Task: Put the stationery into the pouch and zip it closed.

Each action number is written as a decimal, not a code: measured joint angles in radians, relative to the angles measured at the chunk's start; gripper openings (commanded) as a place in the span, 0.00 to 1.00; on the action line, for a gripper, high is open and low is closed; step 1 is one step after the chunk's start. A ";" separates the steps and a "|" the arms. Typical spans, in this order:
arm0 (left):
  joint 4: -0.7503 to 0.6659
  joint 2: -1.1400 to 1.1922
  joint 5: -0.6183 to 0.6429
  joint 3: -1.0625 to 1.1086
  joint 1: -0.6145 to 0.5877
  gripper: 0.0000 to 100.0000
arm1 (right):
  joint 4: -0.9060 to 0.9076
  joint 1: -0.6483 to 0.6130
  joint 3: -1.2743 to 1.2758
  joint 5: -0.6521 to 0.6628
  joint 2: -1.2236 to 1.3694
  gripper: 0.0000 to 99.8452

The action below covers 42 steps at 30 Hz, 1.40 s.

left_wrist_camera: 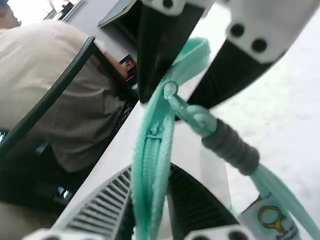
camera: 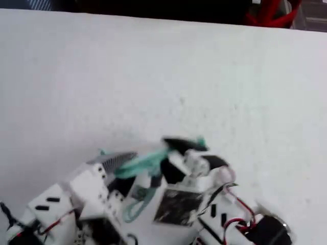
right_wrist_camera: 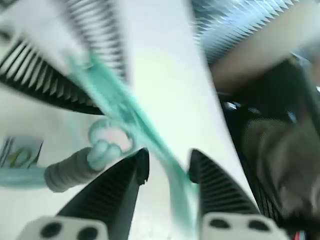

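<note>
— Left pincer (left_wrist_camera: 150, 180): how is it?
— Closed on the pouch (left_wrist_camera: 156, 135) zip edge. Both arms bend low, meeting over the desk (camera: 153, 66).
— Right pincer (right_wrist_camera: 168, 161)?
— Slightly open, pouch edge between.

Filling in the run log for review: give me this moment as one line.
step: zipping | left hand: shut on pouch at zipper | right hand: open, astride zipper | where: table near edge
</note>
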 measured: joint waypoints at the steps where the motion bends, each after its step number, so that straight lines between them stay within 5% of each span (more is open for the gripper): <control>1: -0.058 0.000 0.048 0.041 -0.060 0.02 | -0.025 0.037 0.000 -0.046 -0.002 0.21; 4: -0.239 0.002 0.201 0.157 -0.212 0.02 | -0.091 0.075 0.000 -0.152 0.005 0.21; 8: -0.284 0.000 0.275 0.190 -0.216 0.02 | -0.157 0.072 0.000 -0.226 0.069 0.21; 18: -0.284 -0.002 0.282 0.196 -0.140 0.02 | -0.288 0.006 0.002 -0.293 0.417 0.21; 23: -0.285 -0.005 0.282 0.199 -0.140 0.02 | -0.316 -0.011 0.008 -0.316 0.416 0.19; 27: -0.285 -0.015 0.282 0.219 -0.140 0.02 | -0.393 -0.011 0.061 -0.319 0.416 0.00; 42: -0.288 -0.015 0.282 0.232 -0.133 0.02 | -0.411 -0.011 0.074 -0.321 0.164 0.02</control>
